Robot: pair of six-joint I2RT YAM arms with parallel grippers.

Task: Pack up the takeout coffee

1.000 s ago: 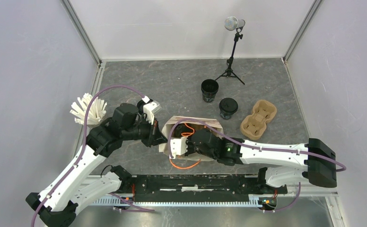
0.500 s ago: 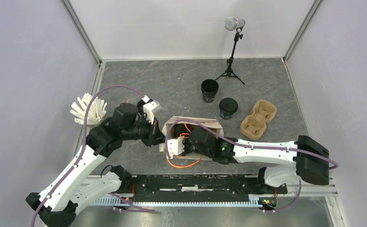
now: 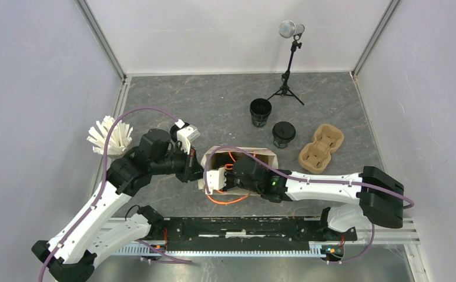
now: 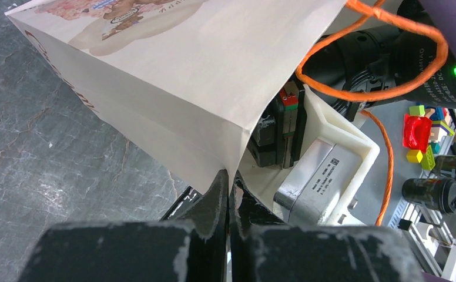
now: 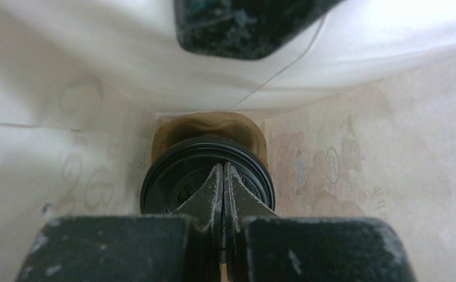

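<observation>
Over the last second the right arm has slid further left, carrying the right fingers deeper into the paper bag. I judge one coffee packed: the packed cup sits in a pulp carrier at the bag's bottom, while a lidded cup, an open cup and a spare carrier wait far right on the bench. The right fingers are pressed together and hold nothing, their tips before the packed cup's lid, contact unclear; the left fingers pinch the bag's rim.
</observation>
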